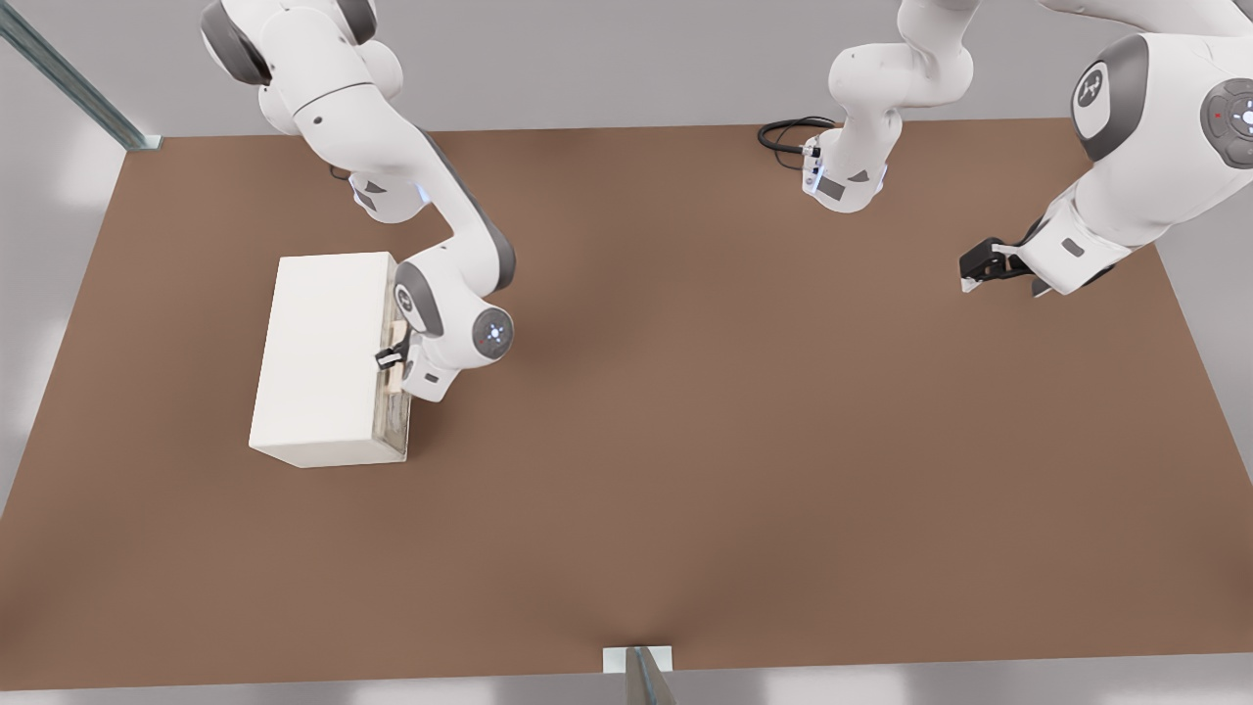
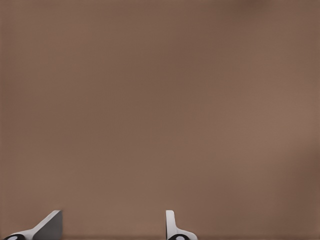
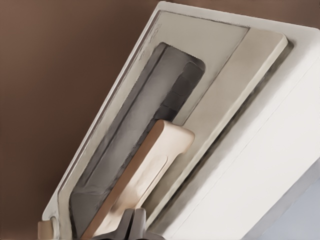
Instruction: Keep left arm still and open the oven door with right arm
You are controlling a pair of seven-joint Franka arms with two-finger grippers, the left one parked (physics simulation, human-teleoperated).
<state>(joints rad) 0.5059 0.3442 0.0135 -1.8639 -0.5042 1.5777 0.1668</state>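
My pincer (image 1: 390,355) sits right at the oven door (image 3: 150,135), on the oven's side toward the front view's right. The beige handle (image 3: 142,172) runs lengthwise straight out from my fingers, which seem shut together against its side.

One oven (image 1: 323,357) is counted on one brown table (image 1: 734,441), and one door (image 3: 200,75) with one dark window (image 3: 135,150) and one beige handle (image 3: 145,170) is seen on it. Two white arms are counted, the right arm (image 1: 431,196) and the left arm (image 1: 1145,127), and one gripper (image 1: 389,356) is borne by the right arm, its two jaws set at the handle, with nothing between them. One black cable (image 1: 788,132) is also counted, well apart from the jaws.
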